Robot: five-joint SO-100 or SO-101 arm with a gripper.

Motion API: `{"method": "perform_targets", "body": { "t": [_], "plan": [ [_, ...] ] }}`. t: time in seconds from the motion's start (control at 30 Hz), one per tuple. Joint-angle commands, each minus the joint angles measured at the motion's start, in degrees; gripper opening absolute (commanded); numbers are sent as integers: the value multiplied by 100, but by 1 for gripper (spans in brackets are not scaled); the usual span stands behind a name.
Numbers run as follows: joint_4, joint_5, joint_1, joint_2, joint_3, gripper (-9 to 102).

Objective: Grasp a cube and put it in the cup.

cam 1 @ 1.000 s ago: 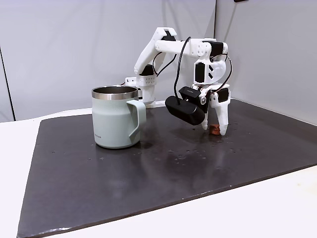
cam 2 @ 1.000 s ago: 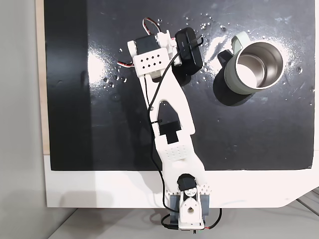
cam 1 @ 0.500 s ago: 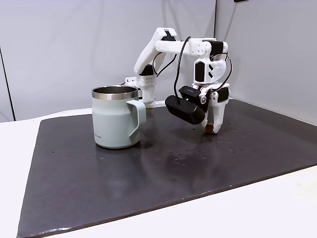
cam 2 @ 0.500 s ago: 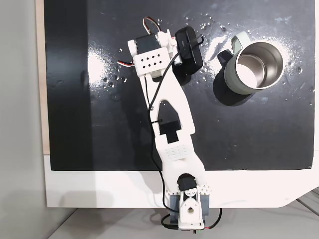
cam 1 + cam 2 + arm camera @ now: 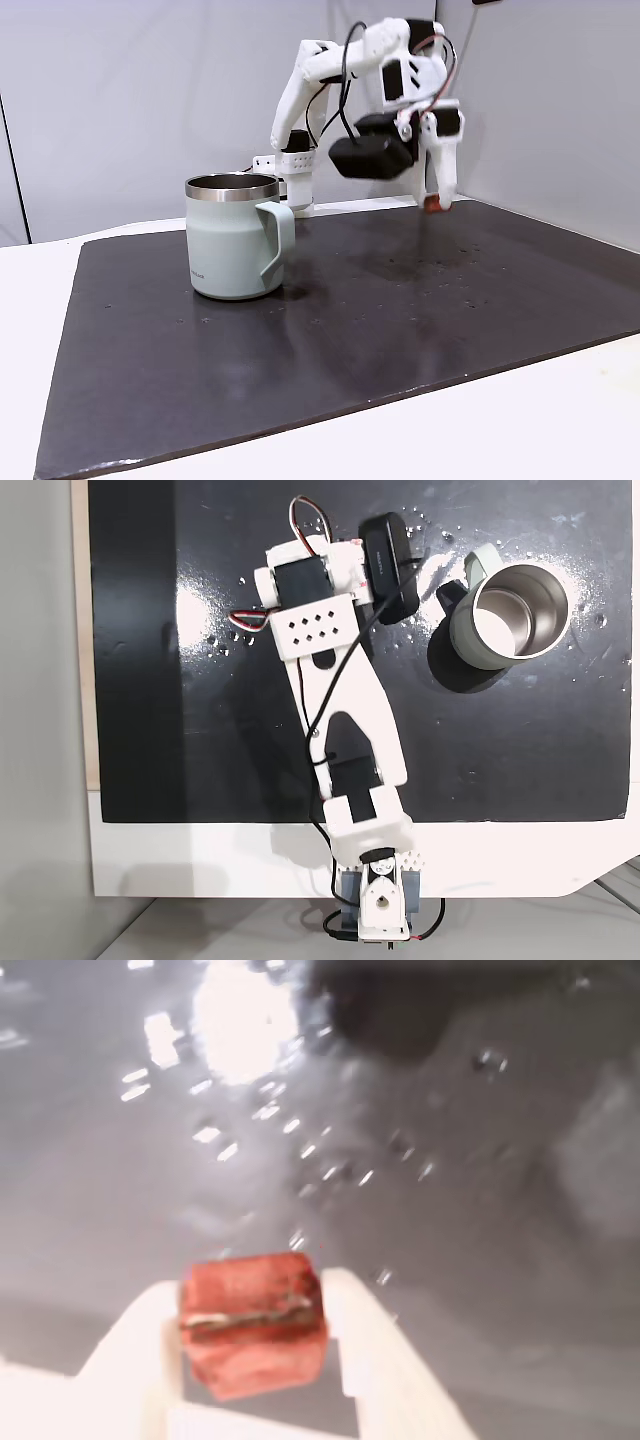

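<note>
The reddish-brown cube [image 5: 252,1322] with a dark groove is clamped between my two white fingers in the wrist view. My gripper [image 5: 256,1345] is shut on it. In a fixed view from the side, my gripper [image 5: 436,203] hangs well above the dark mat with the cube [image 5: 433,205] at its tips, to the right of the cup. The cup [image 5: 233,237], pale sage green with a steel rim and its handle toward the gripper, stands upright on the mat. In a fixed view from above, the cup [image 5: 508,615] shows its shiny interior, right of the arm's wrist.
A black mat [image 5: 380,310] covers most of the white table [image 5: 30,330]. Small glinting specks dot the mat [image 5: 420,1160] below the gripper. The arm's base [image 5: 375,905] sits at the table's near edge in a fixed view from above. Grey walls stand behind and to the right.
The gripper has risen from the mat with the cube held in it, from almost touching the surface to well above it. The cup has not moved.
</note>
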State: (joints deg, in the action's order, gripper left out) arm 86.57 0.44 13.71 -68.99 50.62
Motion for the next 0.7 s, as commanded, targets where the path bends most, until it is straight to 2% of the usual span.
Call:
{"method": "perform_targets", "body": {
  "t": [0.0,0.27,0.5,0.67],
  "plan": [
    [-123,114,-220,-1178,167,3],
    [-334,185,-765,-2338,571,3],
    [-141,167,-1125,-2549,527,3],
    [202,229,-1828,-2646,299,2]
  ]
}}
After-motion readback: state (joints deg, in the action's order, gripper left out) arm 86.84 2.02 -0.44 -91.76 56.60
